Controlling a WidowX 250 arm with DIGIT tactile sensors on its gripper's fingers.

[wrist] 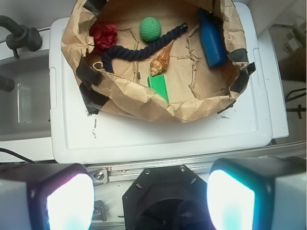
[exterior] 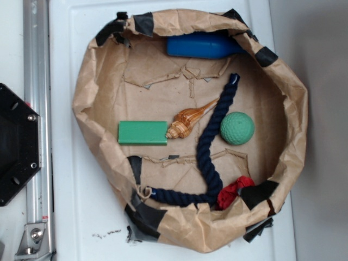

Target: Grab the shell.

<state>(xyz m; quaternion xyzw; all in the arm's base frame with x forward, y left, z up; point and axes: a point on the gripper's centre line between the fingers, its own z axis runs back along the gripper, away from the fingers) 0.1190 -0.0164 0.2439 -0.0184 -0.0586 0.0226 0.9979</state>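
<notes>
Reaching in from above suits the exterior view: the shell (exterior: 187, 123) lies mid-basin, bulb touching the green block (exterior: 142, 132) at its 9 o'clock, tip meeting the navy rope (exterior: 213, 136) at 2 o'clock. Wrist view: gripper (wrist: 149, 201) pads apart, well short of the paper-lined bin (wrist: 144, 103) on a white lid (wrist: 158, 136); grasp the bulb.

Glossy striped shell (exterior: 187, 122) — crinkled brown paper nest (exterior: 293, 109), twisted navy rope (exterior: 209, 144).
</notes>
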